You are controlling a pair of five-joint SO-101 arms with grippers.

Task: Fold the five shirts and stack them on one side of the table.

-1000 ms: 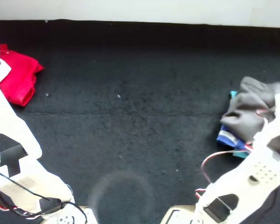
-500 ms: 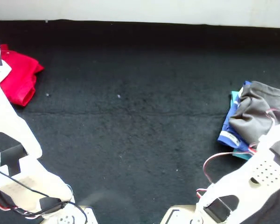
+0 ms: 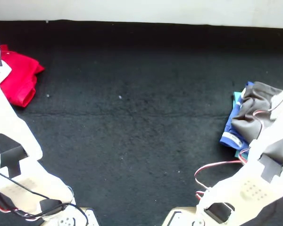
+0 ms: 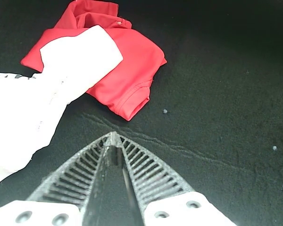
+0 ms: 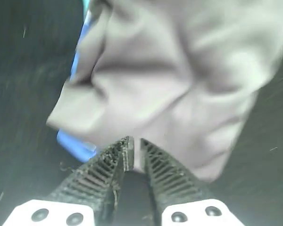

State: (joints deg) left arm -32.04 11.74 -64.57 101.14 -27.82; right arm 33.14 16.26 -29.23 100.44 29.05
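A crumpled red shirt lies at the table's far left, with a white piece of fabric overlapping it. My left gripper hovers shut just short of the red shirt, holding nothing. At the right edge, a grey shirt lies bunched on top of a blue shirt and a teal one. My right gripper is over the near edge of the grey shirt, its fingers almost together above the cloth. A blue edge shows under the grey.
The black cloth-covered table stretches wide between the two piles. A pale wall runs along the far edge. Both white arm bases stand at the front, with loose cables by the right one.
The grey shirt, held up bunched a second ago, came down onto the blue and teal shirts. The right arm then shifted higher and nearer the front. The left arm stayed still.
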